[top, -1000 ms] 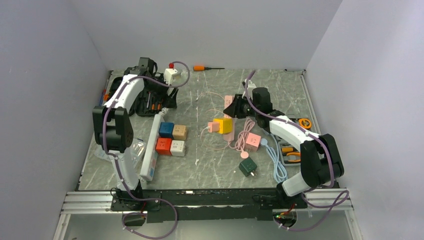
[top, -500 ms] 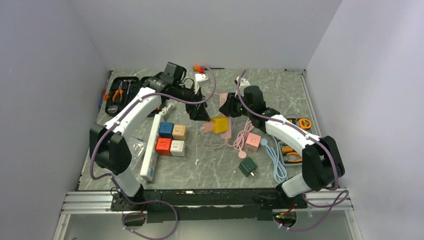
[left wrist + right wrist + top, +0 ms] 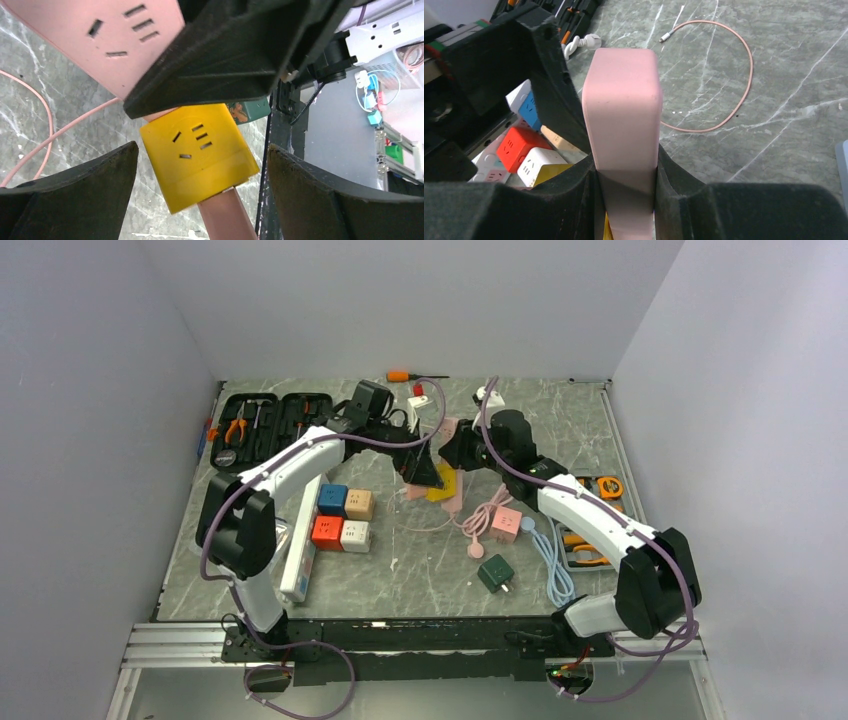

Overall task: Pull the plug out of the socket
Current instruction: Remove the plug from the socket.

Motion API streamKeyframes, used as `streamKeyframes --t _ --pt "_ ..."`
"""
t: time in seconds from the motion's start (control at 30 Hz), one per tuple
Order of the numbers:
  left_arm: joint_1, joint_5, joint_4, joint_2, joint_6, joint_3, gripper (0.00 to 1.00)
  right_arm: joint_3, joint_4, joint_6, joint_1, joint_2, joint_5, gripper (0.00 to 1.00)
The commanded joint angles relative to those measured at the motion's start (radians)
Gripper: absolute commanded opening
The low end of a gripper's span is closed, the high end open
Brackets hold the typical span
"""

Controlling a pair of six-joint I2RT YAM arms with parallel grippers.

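Item: yellow cube plug (image 3: 200, 155), seated on the face of a pink power strip (image 3: 624, 115) near the middle of the tabletop (image 3: 420, 575); its socket slots are turned towards the left wrist camera. The strip is pinched across its thickness by the right end effector (image 3: 626, 177), whose fingers (image 3: 674, 197) are pressed against the socket face and the back. The left end effector (image 3: 425, 468) is held spread wide, with one finger (image 3: 75, 195) on each side of the yellow cube plug and a gap visible on both sides, so that no contact is made. Nearby stock: four cube sockets (image 3: 343, 517) in blue, tan, red and white, grouped in a square left of the strip; a white power strip (image 3: 300, 550) laid alongside them; a green adapter (image 3: 495, 573) and a pink adapter (image 3: 506, 524) towards the near right; an open tool case (image 3: 265, 425) at the far left; an orange screwdriver (image 3: 400, 375) at the far edge.
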Motion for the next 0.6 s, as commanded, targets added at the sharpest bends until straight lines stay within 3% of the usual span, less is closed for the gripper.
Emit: streamKeyframes --t 0.0,0.5,0.57 --pt "-0.019 0.044 0.081 0.012 -0.094 0.003 0.99 0.062 0.076 0.01 0.017 -0.052 0.018 0.0" --pt "-0.08 -0.092 0.08 0.028 -0.09 -0.07 0.99 0.059 0.067 0.004 0.06 -0.053 0.16 0.0" --pt "-0.08 -0.102 0.09 0.029 -0.1 -0.078 0.96 0.051 0.077 0.006 0.06 -0.056 0.164 0.0"
